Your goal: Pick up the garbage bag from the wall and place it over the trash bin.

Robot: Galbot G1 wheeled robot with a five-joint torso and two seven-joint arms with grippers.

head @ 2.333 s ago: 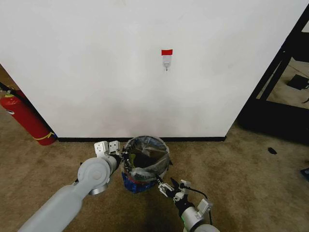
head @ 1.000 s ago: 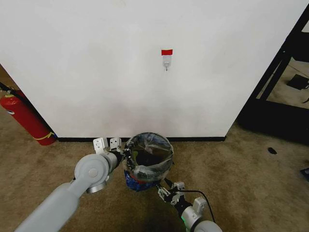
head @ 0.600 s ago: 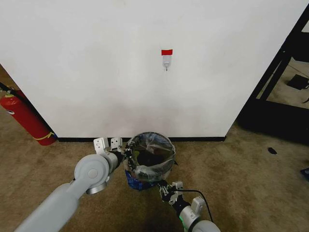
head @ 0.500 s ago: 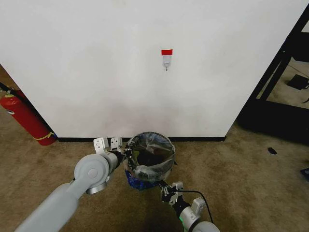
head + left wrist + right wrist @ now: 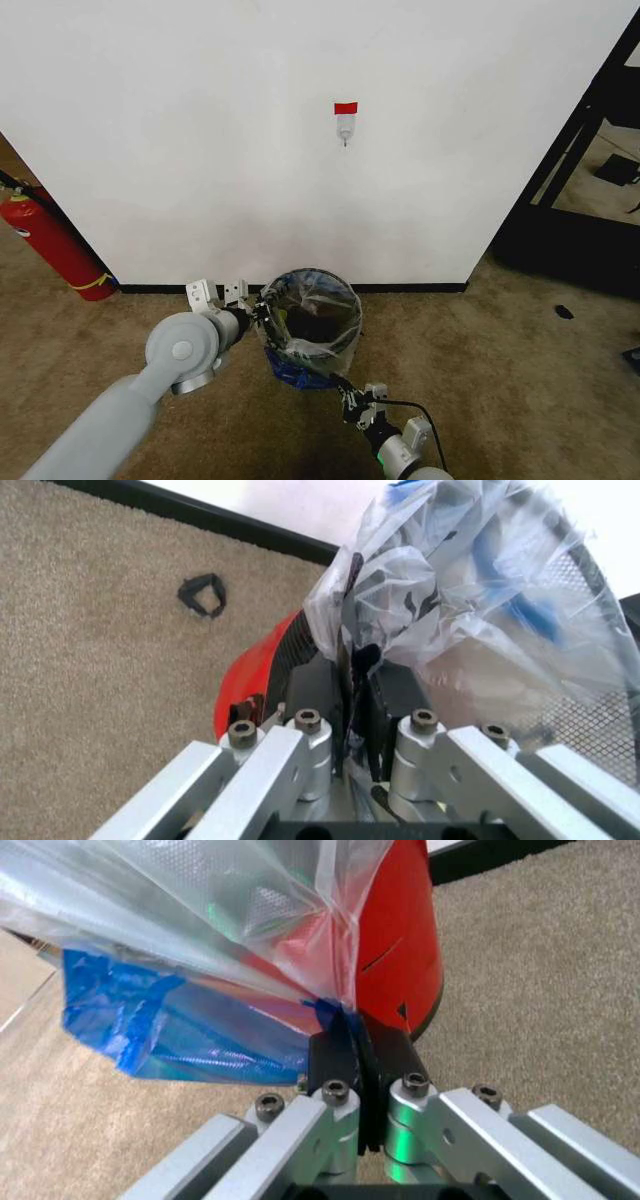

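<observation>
both hands pinch the garbage bag (image 5: 312,318): left hand (image 5: 262,318) at the trash bin (image 5: 585,705) rim, right hand (image 5: 352,398) tugging plastic down, seemingly seating it.

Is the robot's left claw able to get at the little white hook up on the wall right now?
Probably not: the left claw is low beside the trash bin, pinching the garbage bag.
</observation>
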